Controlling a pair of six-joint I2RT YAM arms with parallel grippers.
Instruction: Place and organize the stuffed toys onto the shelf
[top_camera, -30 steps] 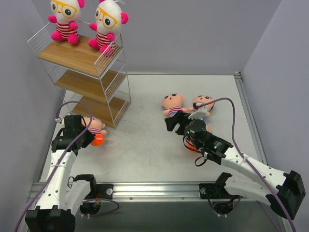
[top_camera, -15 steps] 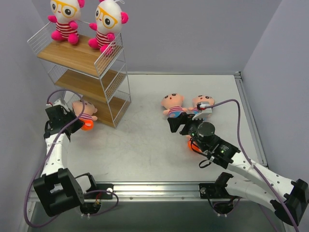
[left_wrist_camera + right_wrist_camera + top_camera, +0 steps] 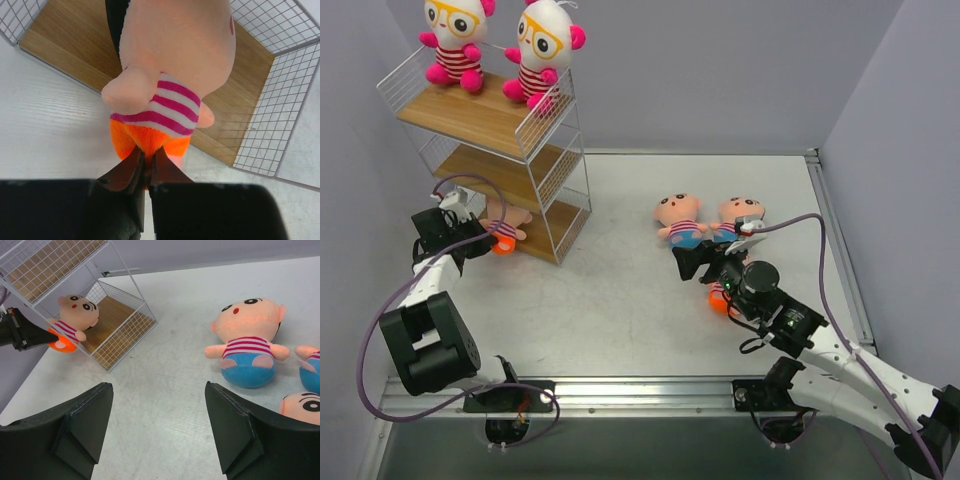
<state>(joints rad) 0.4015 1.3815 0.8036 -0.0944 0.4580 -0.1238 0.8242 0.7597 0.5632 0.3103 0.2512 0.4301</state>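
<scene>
The shelf [image 3: 480, 120] stands at the far left, with two white-headed stuffed toys [image 3: 455, 40] [image 3: 545, 50] on its top board. My left gripper [image 3: 478, 238] is shut on the orange bottom of a peach striped toy [image 3: 503, 226], held head-first at the open side of the lowest tier. In the left wrist view my left gripper [image 3: 146, 160] pinches the toy [image 3: 170, 75] over the bottom board [image 3: 250, 100]. My right gripper [image 3: 157, 430] is open and empty above bare table. A blue-bottomed toy [image 3: 247, 350] lies ahead of it.
Two blue-bottomed toys [image 3: 680, 218] [image 3: 738, 215] lie mid-table, and an orange-bottomed one [image 3: 720, 302] lies partly under my right arm. Grey walls close in the table on the left, back and right. The middle shelf board [image 3: 490, 172] shows bare wood.
My left arm has swung left and away from me, carrying the orange-bottomed toy from the table to the lowest shelf tier. My right arm has drawn back a little from the toys.
</scene>
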